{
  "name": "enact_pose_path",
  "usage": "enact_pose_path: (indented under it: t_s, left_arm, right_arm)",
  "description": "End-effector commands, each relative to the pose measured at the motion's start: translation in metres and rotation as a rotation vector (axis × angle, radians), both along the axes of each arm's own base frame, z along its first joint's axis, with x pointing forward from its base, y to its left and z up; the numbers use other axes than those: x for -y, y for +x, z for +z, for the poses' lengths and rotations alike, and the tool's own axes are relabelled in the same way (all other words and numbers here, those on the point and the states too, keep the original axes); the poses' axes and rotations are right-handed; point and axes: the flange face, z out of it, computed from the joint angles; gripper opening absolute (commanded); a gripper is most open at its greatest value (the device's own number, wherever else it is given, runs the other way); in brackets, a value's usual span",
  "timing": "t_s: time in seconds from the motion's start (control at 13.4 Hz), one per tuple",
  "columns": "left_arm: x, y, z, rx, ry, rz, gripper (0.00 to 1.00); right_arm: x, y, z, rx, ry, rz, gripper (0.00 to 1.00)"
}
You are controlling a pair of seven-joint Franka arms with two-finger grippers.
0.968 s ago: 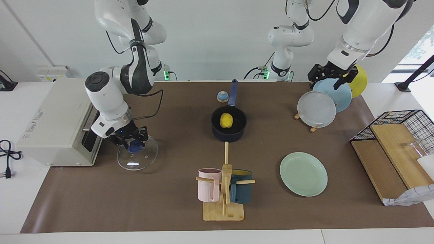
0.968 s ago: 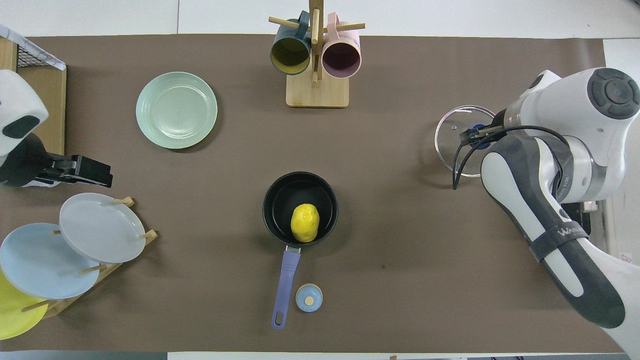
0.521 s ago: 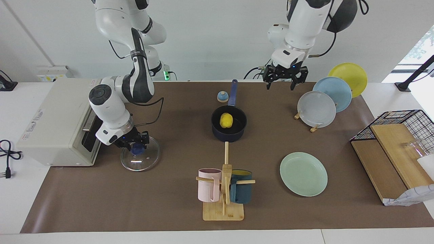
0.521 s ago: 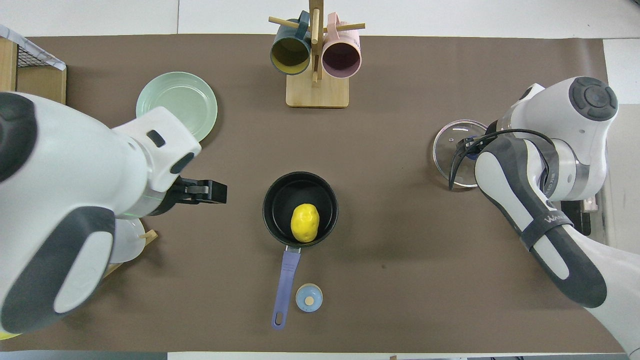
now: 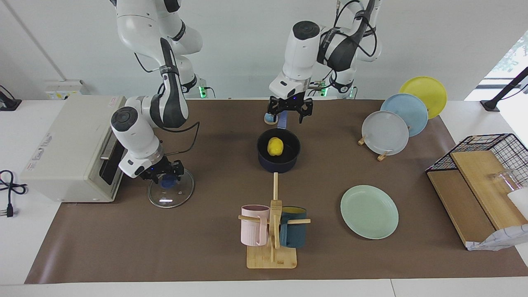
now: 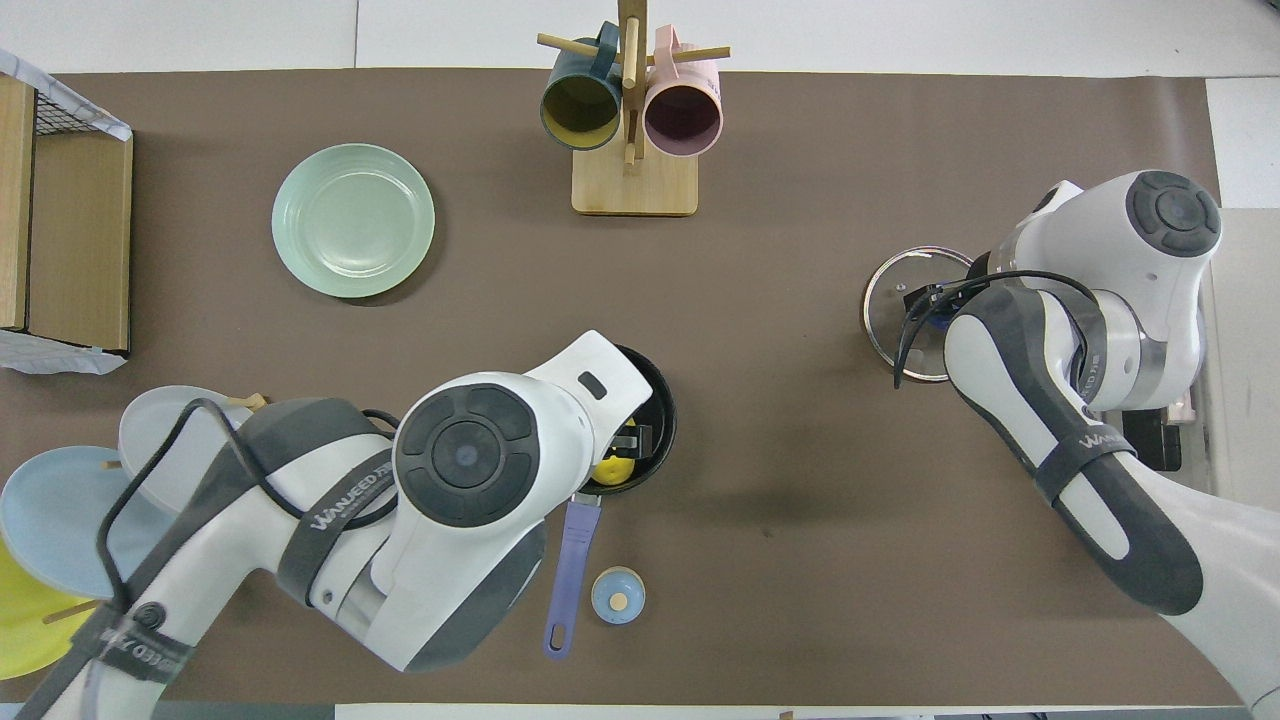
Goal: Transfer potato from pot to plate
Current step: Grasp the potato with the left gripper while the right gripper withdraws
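Key: clock hours are read on the facing view, with 12 toward the robots.
Desk (image 5: 123, 247): covered by a brown mat that carries everything listed below.
Oven (image 5: 70, 148): white box at the pot's 9 o'clock, at the right arm's end of the desk.
Plate rack (image 5: 385, 133): between 2 and 3 o'clock of the pot; holds grey, blue and yellow plates on edge.
Mug tree (image 5: 272, 255): at the pot's 6 o'clock; a pink mug and a teal mug hang on it.
Plate (image 5: 369, 211): mint green, flat on the mat at the pot's 4 o'clock, well apart from it, nothing on it.
Lid (image 5: 165, 200): glass with a blue knob, flat on the mat at about 8 o'clock of the pot, just beside the oven.
Pot (image 5: 284, 164): dark saucepan at mid-desk, upright, its blue handle pointing to 12.
Left gripper (image 5: 288, 116): in the air over the bowl of the pot; jaws spread wide and holding nothing.
Right gripper (image 5: 164, 176): low at the lid's knob; its jaws are open.
Potato (image 5: 275, 146): yellow, lying inside the pot, apart from both grippers.
Bell (image 6: 618, 596): small and blue, just beside the pot's handle near 12 o'clock.
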Motion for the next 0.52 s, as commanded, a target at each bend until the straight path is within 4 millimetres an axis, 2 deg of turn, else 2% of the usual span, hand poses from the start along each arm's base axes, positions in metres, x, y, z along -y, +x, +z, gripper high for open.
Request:
enact_pose_path:
  t_s: [0.0,0.15,0.22,0.45]
  left_arm:
    - [0.006,0.008,-0.016,0.015,-0.016,-0.028,1.00]
    - [0.008,0.007,-0.036,0.016,-0.013,-0.065,1.00]
    - [0.010,0.009,-0.040,0.030,-0.023,-0.079,1.00]
    - [0.004,0.006,-0.059,0.035,-0.019,-0.125,1.00]
  right_arm:
    - [-0.002,0.010,0.050,0.007,0.015,0.001,1.00]
    - [-0.001,0.017,0.089,-0.037,0.016,0.007,1.00]
    - [0.002,0.017,0.109,-0.051,0.009,0.008,1.00]
    - [0.015,0.001,0.157,-0.058,-0.057,0.024,1.00]
